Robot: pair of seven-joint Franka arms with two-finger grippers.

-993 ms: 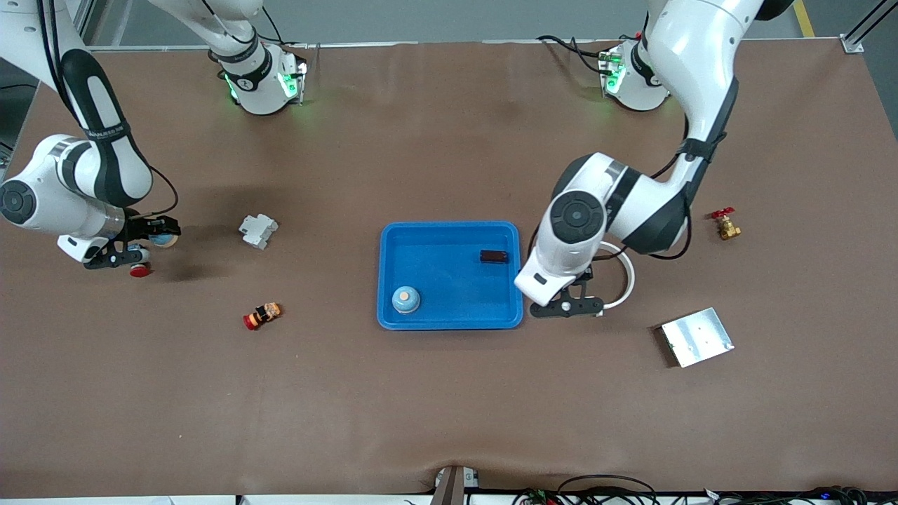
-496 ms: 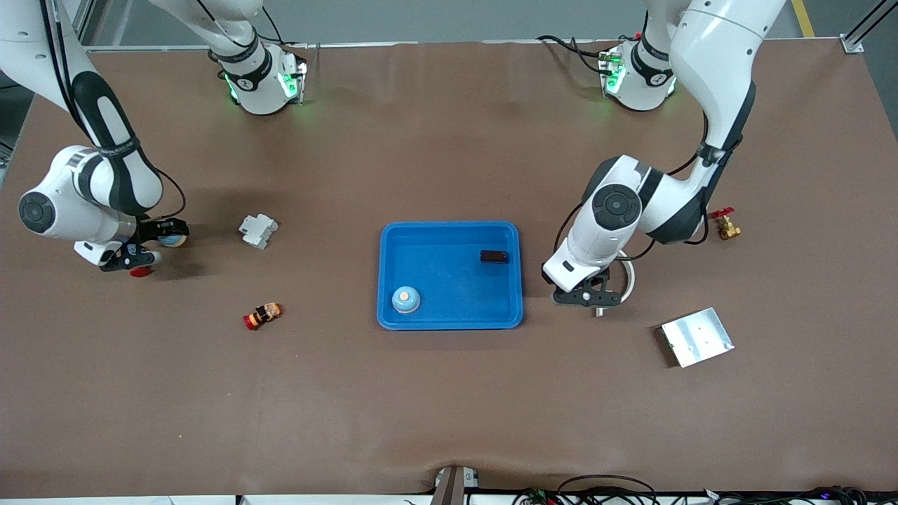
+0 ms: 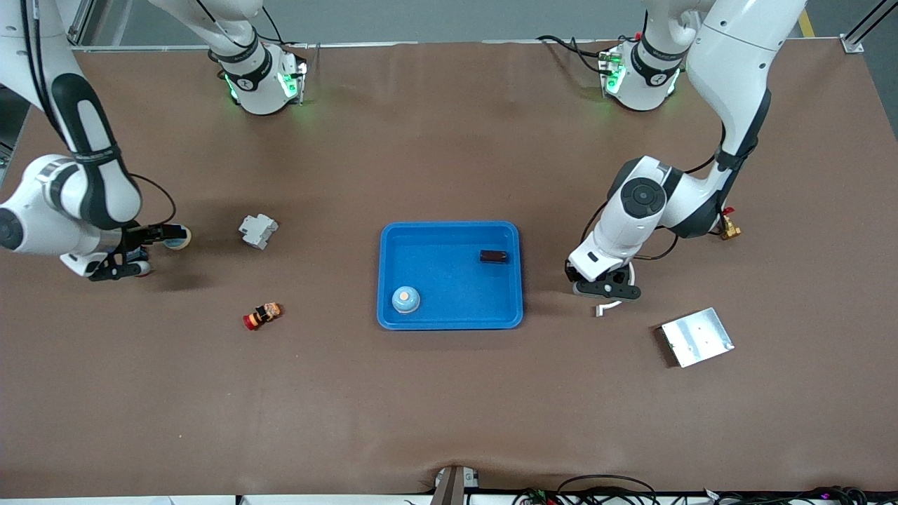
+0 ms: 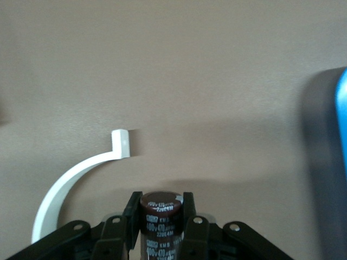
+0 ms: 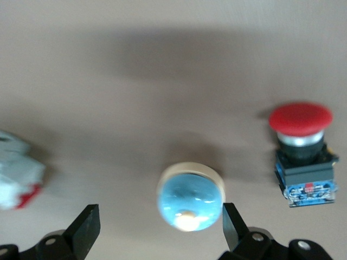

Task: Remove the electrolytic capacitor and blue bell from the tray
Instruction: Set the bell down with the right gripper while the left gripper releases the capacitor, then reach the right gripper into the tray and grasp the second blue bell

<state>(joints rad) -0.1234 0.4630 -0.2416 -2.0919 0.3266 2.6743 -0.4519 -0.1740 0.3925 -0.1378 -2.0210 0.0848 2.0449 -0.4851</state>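
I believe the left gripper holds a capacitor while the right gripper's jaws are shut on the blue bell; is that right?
Not quite: the right gripper has open jaws, with the bell lying free between them, as the right wrist view shows. The left gripper does hold the capacitor.

front: high, faces both bases, whole table around blue tray (image 3: 450, 232) | left wrist: close, looks down beside tray (image 4: 341, 162), shared | right wrist: close, table near bell (image 5: 190, 198)
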